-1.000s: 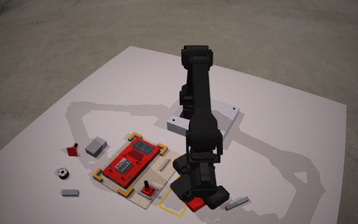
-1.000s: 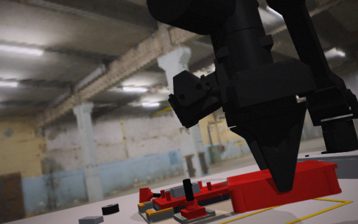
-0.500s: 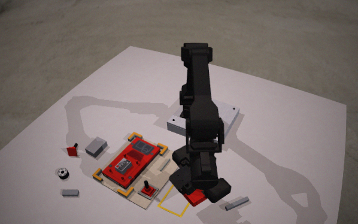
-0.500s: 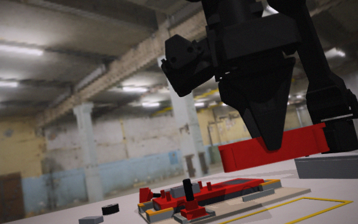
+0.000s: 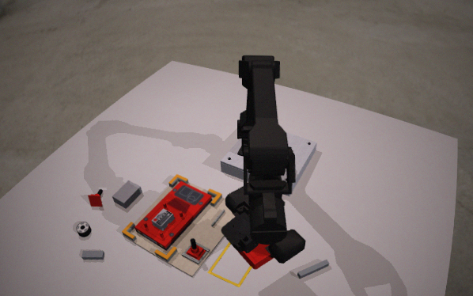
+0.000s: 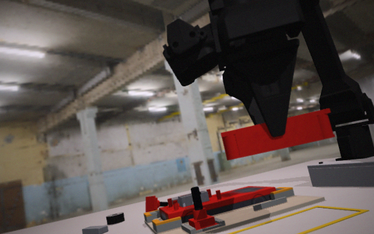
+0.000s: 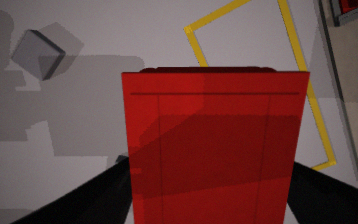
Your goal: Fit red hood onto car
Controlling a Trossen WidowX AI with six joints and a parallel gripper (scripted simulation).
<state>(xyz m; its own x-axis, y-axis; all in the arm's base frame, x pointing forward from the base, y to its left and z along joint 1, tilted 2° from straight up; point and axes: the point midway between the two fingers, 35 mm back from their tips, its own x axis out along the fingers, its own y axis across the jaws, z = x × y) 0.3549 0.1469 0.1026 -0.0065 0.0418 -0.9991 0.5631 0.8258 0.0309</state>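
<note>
- Hand [image 5: 260,251] [image 6: 267,129] [image 7: 206,165] grasping the red flat-roofed hood shell [image 5: 259,261] [image 6: 303,128] [image 7: 215,125] by its sides, held up off the pale bench [image 5: 376,166] [image 6: 344,197] [image 7: 100,30].
- From the hand, the red car chassis [image 5: 178,205] [image 6: 232,198] lies up and to the left in the top view, so the carry likely goes that way.
- Chassis long axis runs lower left to upper right there; the hood's is mostly hidden under the arm.
- Wrist view shows the roof askew to the yellow outline [image 5: 224,278] [image 6: 341,220] [image 7: 295,45]; a modest turn seems needed before lowering.
- Exterior view alone shows the air beneath the hood.
- Four short red pegs around the grey engine block [image 5: 163,219] [image 6: 185,200] show from above; the corner holes show nowhere.
</note>
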